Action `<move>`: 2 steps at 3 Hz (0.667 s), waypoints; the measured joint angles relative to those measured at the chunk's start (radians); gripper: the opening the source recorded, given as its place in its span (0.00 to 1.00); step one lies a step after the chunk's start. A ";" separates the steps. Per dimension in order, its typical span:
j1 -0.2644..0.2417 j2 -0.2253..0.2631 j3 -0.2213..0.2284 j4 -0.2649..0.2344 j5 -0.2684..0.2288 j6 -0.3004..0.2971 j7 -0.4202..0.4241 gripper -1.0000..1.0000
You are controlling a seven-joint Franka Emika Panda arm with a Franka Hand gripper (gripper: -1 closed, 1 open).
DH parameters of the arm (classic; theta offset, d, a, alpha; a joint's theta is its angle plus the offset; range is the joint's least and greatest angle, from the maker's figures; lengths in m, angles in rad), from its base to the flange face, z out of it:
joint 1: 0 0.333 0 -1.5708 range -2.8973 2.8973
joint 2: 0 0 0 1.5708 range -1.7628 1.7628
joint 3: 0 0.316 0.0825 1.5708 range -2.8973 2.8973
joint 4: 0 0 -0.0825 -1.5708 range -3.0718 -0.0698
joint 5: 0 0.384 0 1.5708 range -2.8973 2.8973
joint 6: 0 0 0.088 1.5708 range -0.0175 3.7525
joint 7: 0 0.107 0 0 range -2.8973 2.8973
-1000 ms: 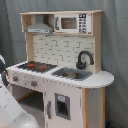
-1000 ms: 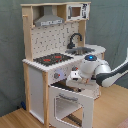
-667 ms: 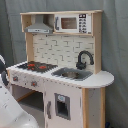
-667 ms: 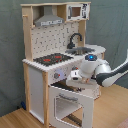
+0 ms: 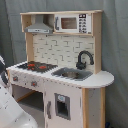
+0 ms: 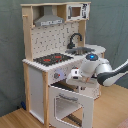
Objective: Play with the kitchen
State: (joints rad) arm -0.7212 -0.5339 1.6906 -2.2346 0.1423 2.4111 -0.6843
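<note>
Arm at the open oven door of the kitchen (image 6: 55,60)

The kitchen stands on a wooden table against a grey curtain; in the second exterior view its oven door (image 6: 70,102) hangs open and the gripper (image 6: 75,75) sits just above it, at the front panel under the hob (image 6: 52,59) — it is open, not holding anything. To work the door well, I judge, move slowly along its hinge arc — no sideways pull.

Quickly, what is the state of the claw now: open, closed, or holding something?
Claw: open; it sits at the play kitchen, just above the open oven door.
</note>
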 joint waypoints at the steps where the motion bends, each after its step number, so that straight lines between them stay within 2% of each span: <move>1: 0.052 -0.015 -0.051 0.000 -0.084 -0.020 0.047 1.00; 2: 0.103 -0.043 -0.099 0.000 -0.167 -0.048 0.092 1.00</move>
State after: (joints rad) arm -0.6186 -0.5769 1.5915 -2.2347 -0.0248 2.3630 -0.5921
